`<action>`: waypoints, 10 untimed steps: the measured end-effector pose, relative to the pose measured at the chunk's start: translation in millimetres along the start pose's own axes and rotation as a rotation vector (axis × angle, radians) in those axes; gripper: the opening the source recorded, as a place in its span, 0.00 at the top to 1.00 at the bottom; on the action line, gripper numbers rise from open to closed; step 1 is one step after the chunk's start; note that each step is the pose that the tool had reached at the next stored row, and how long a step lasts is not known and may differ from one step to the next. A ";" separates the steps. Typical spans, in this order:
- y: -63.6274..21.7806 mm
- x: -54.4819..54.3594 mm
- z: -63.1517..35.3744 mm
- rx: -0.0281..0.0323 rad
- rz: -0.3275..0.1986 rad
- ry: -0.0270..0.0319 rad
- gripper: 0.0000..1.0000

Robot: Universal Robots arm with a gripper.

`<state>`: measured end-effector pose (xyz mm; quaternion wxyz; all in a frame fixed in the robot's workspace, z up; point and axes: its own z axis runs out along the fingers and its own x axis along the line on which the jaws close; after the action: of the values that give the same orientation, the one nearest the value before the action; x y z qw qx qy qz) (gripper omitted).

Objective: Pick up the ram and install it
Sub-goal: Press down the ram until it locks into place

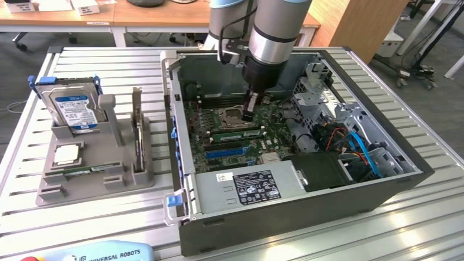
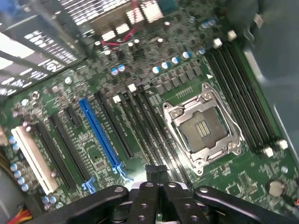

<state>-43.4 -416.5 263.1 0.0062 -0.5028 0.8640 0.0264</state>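
The ram (image 1: pixel 76 171), a slim green stick with dark chips, stands in a memory slot beside the processor socket; another stands on edge in the grey holder (image 1: pixel 138 179) at the exterior view's left, far from the arm. My gripper (image 1: pixel 249 116) hangs inside the open computer case (image 1: pixel 290 223), fingers pressed together, just beside the empty processor socket (image 1: pixel 230 115). The ram runs along the memory slots right under the fingertips; I cannot tell whether they touch it. In the wrist view the shut gripper (image 2: pixel 156 170) points down at the dark memory slots (image 2: pixel 154 135) next to the socket (image 2: pixel 202 126), with nothing visibly held.
The holder also carries an upright hard drive with a blue label (image 1: pixel 71 106) and a square silver processor chip (image 1: pixel 67 154). Inside the case are a power supply (image 1: pixel 246 187), a drive cage (image 1: pixel 319 98), cables (image 1: pixel 359 149) and a blue card slot (image 2: pixel 100 135).
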 end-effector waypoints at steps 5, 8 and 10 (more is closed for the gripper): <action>0.0 0.0 0.2 0.0034 0.084 -0.0029 0.90; 0.0 0.0 0.3 0.0057 0.132 -0.0039 0.90; 0.0 0.1 0.3 0.0073 0.166 -0.0046 0.90</action>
<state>-43.4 -416.5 262.8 0.0079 -0.4295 0.9027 0.0248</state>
